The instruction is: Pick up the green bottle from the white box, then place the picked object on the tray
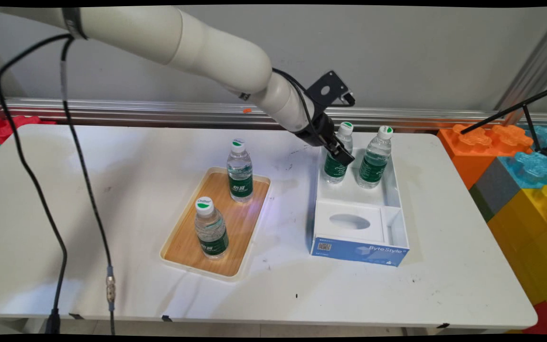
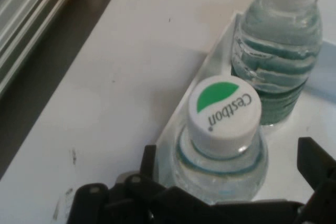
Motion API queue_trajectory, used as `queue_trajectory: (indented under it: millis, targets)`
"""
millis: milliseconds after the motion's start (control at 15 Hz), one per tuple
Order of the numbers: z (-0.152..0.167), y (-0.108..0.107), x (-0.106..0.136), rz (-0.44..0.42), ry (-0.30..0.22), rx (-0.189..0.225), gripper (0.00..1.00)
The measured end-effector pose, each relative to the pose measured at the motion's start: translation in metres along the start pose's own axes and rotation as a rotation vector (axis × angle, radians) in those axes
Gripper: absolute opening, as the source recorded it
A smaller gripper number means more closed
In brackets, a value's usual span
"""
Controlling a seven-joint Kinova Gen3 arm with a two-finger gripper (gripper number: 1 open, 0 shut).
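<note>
While you look across the white table (image 1: pixel 112 156), take the big things first: one white open-topped box with a blue front (image 1: pixel 359 249) at the right, and one wooden tray with a pale rim (image 1: pixel 185 242) well apart from it at the left. You can count four water bottles, all upright, capped white and green-labelled: two on the tray, the far one (image 1: pixel 240 173) and the near one (image 1: pixel 211 232), and two side by side in the far compartment of the box. The box's near compartment holds a white insert with an oval opening (image 1: pixel 349 222). Your gripper (image 1: pixel 340 152) is down at the box's far left corner, around the left bottle in the box (image 1: pixel 335 168), with the right bottle in the box (image 1: pixel 373 164) just beside it. From the hand view you see the fingers (image 2: pixel 149 158) spread wide, one on each side of that bottle below its cap, with a gap on both sides; they grip nothing, and the bottle stands on the box floor.
</note>
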Motion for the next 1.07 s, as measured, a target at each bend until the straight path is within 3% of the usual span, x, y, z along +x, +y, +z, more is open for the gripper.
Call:
queue_trajectory:
  millis: [200, 267, 667, 1067]
  targets:
    - [0.010, -0.001, -0.003, 0.013, 0.008, -0.004, 1.00]
    - [0.013, -0.002, -0.003, 0.022, 0.014, -0.005, 0.00]
    - [0.007, -0.001, -0.003, 0.037, 0.033, 0.003, 0.00]
    - [-0.035, 0.005, 0.029, -0.005, 0.066, 0.035, 0.00]
